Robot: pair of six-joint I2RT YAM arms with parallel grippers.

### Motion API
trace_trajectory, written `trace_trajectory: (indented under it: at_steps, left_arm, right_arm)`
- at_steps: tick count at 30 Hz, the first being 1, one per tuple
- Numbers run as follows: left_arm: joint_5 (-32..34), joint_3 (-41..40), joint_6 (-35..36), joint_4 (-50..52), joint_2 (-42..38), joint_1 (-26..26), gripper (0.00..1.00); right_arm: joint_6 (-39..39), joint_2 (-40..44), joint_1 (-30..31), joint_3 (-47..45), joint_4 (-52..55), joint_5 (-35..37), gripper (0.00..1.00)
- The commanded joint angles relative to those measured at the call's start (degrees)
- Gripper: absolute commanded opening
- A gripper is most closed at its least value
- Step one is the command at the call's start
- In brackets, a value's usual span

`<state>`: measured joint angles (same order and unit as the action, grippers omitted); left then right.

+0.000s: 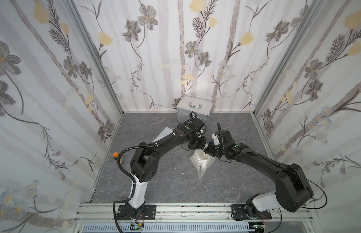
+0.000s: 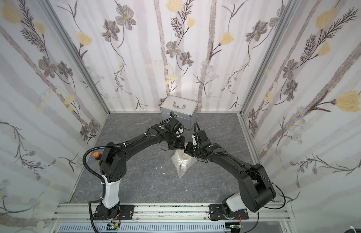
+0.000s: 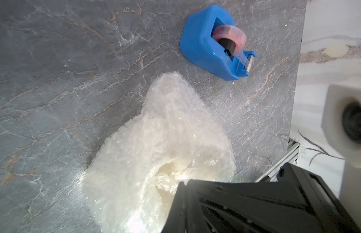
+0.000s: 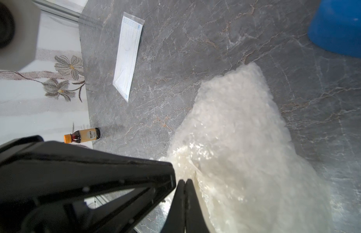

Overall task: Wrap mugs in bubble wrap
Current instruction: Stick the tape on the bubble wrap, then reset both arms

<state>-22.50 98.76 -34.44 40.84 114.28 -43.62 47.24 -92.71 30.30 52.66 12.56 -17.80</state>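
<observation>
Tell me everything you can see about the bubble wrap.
The bubble wrap is clear, shiny, bubbled plastic, bunched into a crumpled mound around a dimly seen cream mug, one corner trailing toward the arm bases. It lies on the grey marbled table. The shut left claw and right claw meet its top; grip unclear.

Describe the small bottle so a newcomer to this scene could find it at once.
Start at the grey marbled table and follow its edge along the floral wall on the robot's left. There stands the small brown bottle. Its orange cap sets it apart from the flat white packet and the silver case.
</observation>
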Motion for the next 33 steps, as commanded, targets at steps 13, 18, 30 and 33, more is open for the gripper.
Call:
trace_trajectory:
  at_steps: [13, 18, 30, 33]
  left_arm:
    - [3.3, -2.4, 0.7, 1.5, -4.0, 0.8, 0.02]
    - [5.0, -3.2, 0.7, 1.6, -5.8, 1.1, 0.08]
    - [20.2, -11.4, 1.8, -0.2, -17.9, 2.9, 0.79]
    - [26.6, -15.8, 2.0, -1.5, -22.3, 4.4, 1.0]
  right_arm:
    - [-1.7, -3.5, -0.9, 1.7, -0.9, 0.7, 0.0]
    - [-1.7, 0.7, -1.0, 1.6, -0.6, 0.6, 0.02]
    - [-6.3, 15.3, -4.6, -1.6, -2.1, 6.1, 0.45]
    - [-8.9, 20.5, -8.7, -3.0, -2.0, 7.3, 0.73]
